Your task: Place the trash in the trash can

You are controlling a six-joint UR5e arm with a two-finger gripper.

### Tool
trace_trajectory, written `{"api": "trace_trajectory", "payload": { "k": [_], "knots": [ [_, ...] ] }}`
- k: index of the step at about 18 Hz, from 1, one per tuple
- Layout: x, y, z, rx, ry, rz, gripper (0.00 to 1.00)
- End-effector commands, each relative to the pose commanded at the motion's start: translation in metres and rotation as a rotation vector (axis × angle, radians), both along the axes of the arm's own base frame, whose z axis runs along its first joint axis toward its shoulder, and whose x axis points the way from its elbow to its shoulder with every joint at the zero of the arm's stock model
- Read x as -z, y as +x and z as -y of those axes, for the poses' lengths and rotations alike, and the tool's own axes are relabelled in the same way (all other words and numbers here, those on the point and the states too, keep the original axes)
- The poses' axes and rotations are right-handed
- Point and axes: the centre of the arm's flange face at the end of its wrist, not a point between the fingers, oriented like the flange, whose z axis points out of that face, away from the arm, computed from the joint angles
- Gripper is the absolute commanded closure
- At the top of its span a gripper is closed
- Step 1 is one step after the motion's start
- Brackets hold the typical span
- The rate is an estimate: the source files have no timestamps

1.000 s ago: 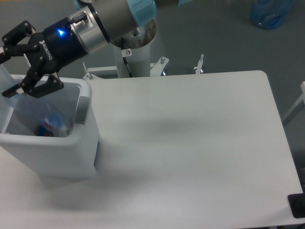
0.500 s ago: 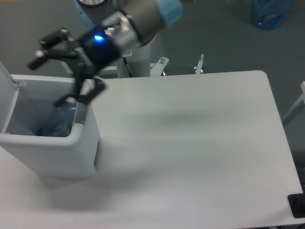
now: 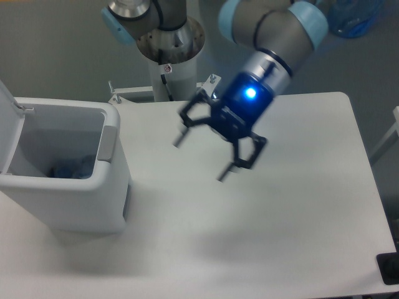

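In the fixed camera view, your tool [image 3: 201,157] hangs over the middle of the worktop [image 3: 280,205], blurred by motion, with its two fingers [image 3: 179,136] spread wide apart and nothing between them. It is released and empty.

The trash can [image 3: 75,193] stands at the left edge of the worktop with its lid [image 3: 9,115] tipped up and back, so you can look straight into the opening. Down in the bottom sits something bluish [image 3: 70,169], most likely the bottle with its blue cap (the shape is dim and half hidden by the near wall, so you cannot be sure). The white wad cannot be made out in there; it may lie deeper, out of sight.

As far as you can judge, the task is at or near its end: no loose trash shows anywhere on the worktop, and the tool carries nothing. What may remain is only to confirm the wad went in.

The can and whatever it holds lie well apart from the tool, off to its left and lower in the picture, with bare worktop between them.
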Motion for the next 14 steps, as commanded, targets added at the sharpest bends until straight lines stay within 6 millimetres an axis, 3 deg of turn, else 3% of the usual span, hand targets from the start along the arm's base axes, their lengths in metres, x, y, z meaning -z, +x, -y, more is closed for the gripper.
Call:
{"api": "trace_trajectory", "payload": {
  "k": [5,10,11,14],
  "knots": [
    [0.030,-0.048,0.015,0.017,-0.267,-0.180,0.00],
    [0.043,-0.077,0.035,0.068,-0.521,-0.338,0.00],
    [0.045,-0.077,0.039,0.090,-0.587,-0.369,0.00],
    [0.054,-0.066,0.025,0.151,-0.652,-0.399,0.00]
  ]
}}
